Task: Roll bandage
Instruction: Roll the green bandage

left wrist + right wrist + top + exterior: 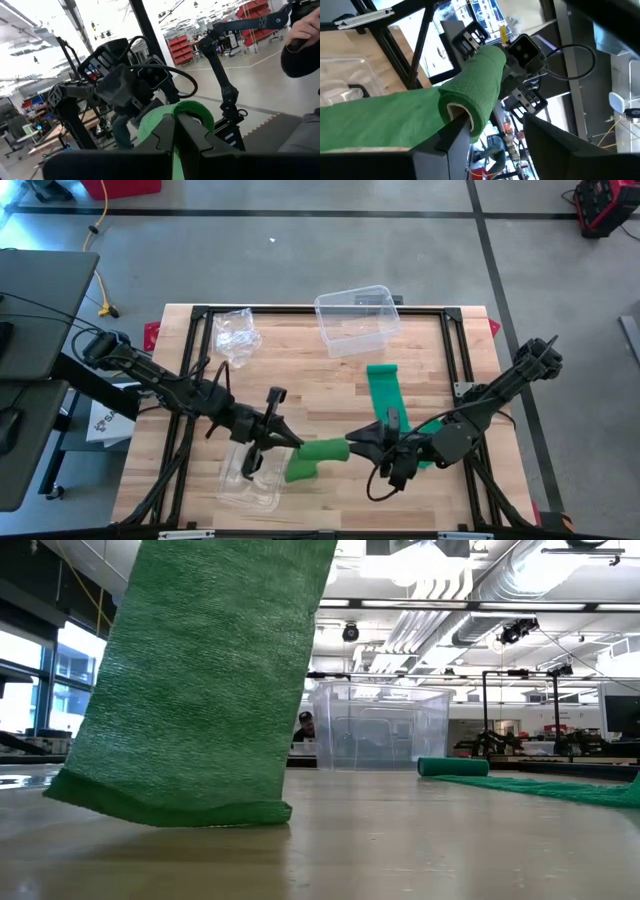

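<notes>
Nearest the front table edge, the clear plastic tray [248, 475] lies at the left-centre, and the loose hanging end of the green bandage [318, 454] touches the tabletop just beside it.

I read the rolled part of the bandage as suspended above the wooden table [300, 380], with its long axis running left to right between the two arms. The left gripper [285, 435] is clamped fully closed on the left end of the roll; in the left wrist view its fingers pinch the roll's rim. The right gripper [372, 442] stands at the opposite, right end, partly spread, with one finger entering the roll's open core; I judge this a loose hold rather than a clamp.

Behind the right gripper, a separate teal bandage runs away toward the far side. My judgement: rolling depends on turning the roll about this left-right axis while drawing in the hanging green strip.

Farther back, the clear container [356, 318] and crumpled plastic bag [235, 332] lie well apart from the work.
</notes>
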Robot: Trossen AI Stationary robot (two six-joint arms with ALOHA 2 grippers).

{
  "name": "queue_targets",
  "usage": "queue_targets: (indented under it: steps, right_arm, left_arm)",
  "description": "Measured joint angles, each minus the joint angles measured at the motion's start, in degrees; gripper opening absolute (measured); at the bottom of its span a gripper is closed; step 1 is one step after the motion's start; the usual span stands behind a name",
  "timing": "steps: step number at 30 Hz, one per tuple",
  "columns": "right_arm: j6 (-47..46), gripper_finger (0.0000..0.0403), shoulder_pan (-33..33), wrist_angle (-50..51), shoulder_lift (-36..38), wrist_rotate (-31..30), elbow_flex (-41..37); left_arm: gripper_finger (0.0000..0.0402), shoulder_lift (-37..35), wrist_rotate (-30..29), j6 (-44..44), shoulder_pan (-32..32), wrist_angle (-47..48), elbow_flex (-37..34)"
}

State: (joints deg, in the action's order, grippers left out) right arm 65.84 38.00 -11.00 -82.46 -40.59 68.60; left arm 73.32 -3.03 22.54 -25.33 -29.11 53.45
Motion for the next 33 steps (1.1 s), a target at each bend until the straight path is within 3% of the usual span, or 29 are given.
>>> queue_targets:
  steps: [8, 15, 18, 22, 28, 33]
  right_arm:
    - [-8.0, 0.0123, -0.9, 0.7, 0.0, 7.2, 0.0]
    - [-6.7, 0.0019, -1.1, 3.4, 0.1, 6.0, 0.0]
    - [-1.6, 0.0013, -0.1, 4.0, -0.1, 2.7, 0.0]
    - [9.6, 0.0026, 1.7, 2.9, -1.5, -6.6, 0.0]
    - [30.4, 0.0018, 2.2, 2.6, -4.9, -10.4, 0.0]
    - [44.4, 0.0017, 2.2, 1.6, -7.8, -14.9, 0.0]
  left_arm:
    - [0.0003, 1.4, 1.5, -3.2, 2.8, -0.7, 0.0]
    - [0.0006, 1.6, 0.9, -4.7, 2.9, -0.8, 0.0]
    - [0.0019, 1.1, -3.0, -8.4, 2.9, -0.6, 0.0]
    - [0.005, 0.8, -6.6, -13.8, 3.3, -0.1, 0.0]
    - [0.0095, 0.7, -3.3, -25.3, 5.4, 1.5, 0.0]
    - [0.0104, 0.7, 0.2, -30.3, 6.3, 3.1, 0.0]
